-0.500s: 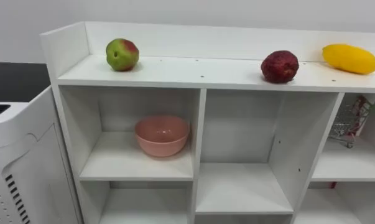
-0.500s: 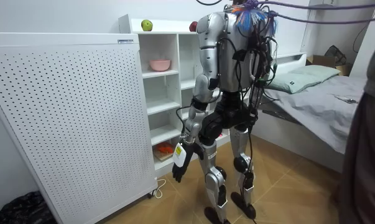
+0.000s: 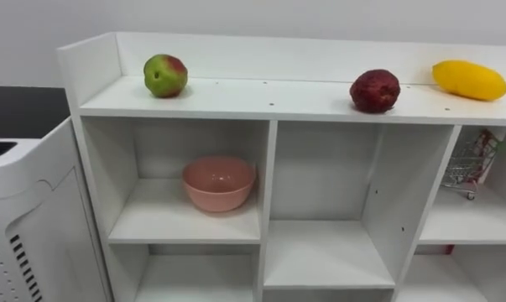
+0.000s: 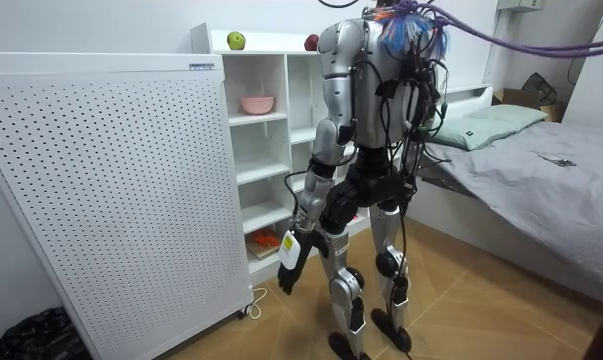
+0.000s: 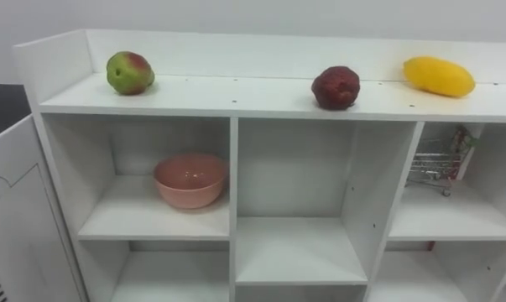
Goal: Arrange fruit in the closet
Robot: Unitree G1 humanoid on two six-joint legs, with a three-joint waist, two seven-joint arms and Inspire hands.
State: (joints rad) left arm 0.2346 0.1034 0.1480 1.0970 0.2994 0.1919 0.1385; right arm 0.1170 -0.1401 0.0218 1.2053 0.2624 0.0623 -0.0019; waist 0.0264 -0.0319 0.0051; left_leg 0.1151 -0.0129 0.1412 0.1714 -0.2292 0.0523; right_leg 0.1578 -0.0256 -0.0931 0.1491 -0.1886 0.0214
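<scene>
We face a white closet [image 3: 269,101] of open shelves. On its top board, from the left, sit a green-and-red apple [image 3: 165,75], a dark red knobbly fruit [image 3: 374,91] and a yellow mango [image 3: 470,80]. A pink bowl [image 3: 218,182] sits in the upper left compartment. We judge all three fruits light, firm and apt to roll; the smooth mango may bruise, so grasp it across its middle. In the room view the robot's left hand [image 4: 290,255] hangs at its side, fingers loose, holding nothing.
</scene>
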